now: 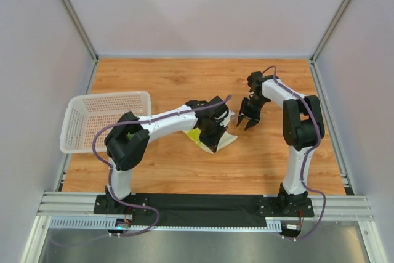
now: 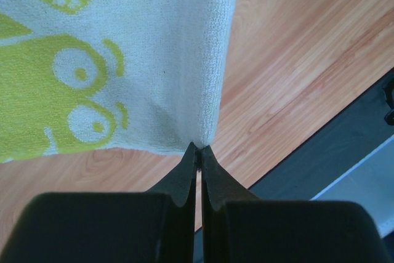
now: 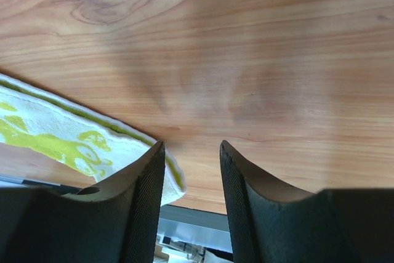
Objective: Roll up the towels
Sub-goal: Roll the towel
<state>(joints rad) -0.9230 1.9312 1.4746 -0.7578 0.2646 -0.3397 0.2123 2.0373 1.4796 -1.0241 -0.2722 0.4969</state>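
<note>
Jaws stand parted above the wooden table (image 3: 258, 60), with the towel (image 3: 55, 130) beside one.

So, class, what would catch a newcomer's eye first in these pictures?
The lime-and-white towel in the middle of the wooden table, its corner pinched in the shut left gripper. Just right of it the right gripper hangs open, holding nothing. A white mesh basket sits at the table's left edge.

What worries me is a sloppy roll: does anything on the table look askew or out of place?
Nothing is spilled or damaged. The towel lies slanted to the table edge, one corner pinched in the shut left gripper. The basket sits skewed at the left edge, its near corner seemingly overhanging.
</note>
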